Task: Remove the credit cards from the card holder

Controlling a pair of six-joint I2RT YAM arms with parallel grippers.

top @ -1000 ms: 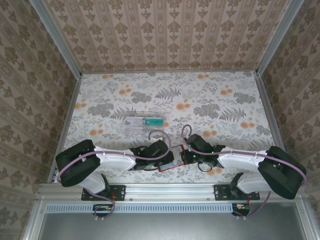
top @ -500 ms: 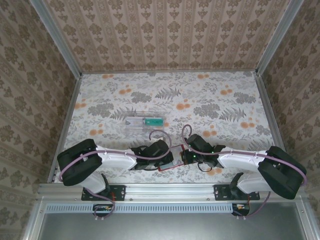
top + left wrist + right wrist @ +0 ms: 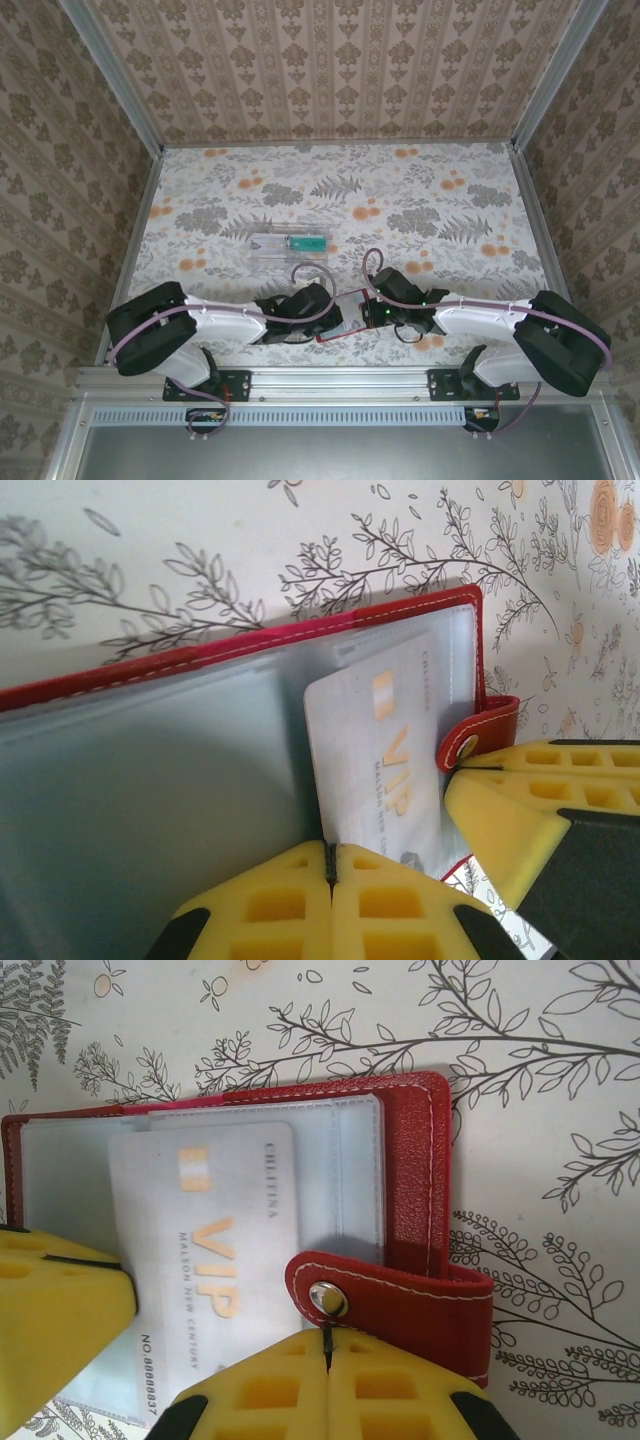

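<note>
**Pulling the VIP card: holder pinned by its tab, card pinched**

I'm working on the card holder [image 3: 405, 1160] down by the near edge of the tabletop [image 3: 420, 190], roughly midway between its left and right edges. It's lying open and flat between both grippers. The left gripper [image 3: 330, 852] is fully closed, and it's looking like it's pinching the left long edge of the pale credit card [image 3: 200, 1250], the VIP one. The right gripper [image 3: 326, 1345] is closed too, clamping the red snap tab [image 3: 400, 1295] on the holder's right side, so it's acting as the anchor.

I'm reading this as the extraction step. The card is gripped but not out yet, since its chip end is sitting under the clear pocket. The next move is calling for a straight pull across the card's width, toward the left, with the right side holding the holder down. With any sideways drift, I'm guessing the card binds in the sleeve or drags the whole holder along.

The card's long axis is running parallel to the holder's tab-side border, roughly near-to-far as far as I can judge. The chip end is pointing away from the grippers and the number end at them. A green card [image 3: 308, 242] is lying in the clear tray [image 3: 268, 247] further up the tabletop, well apart.
</note>
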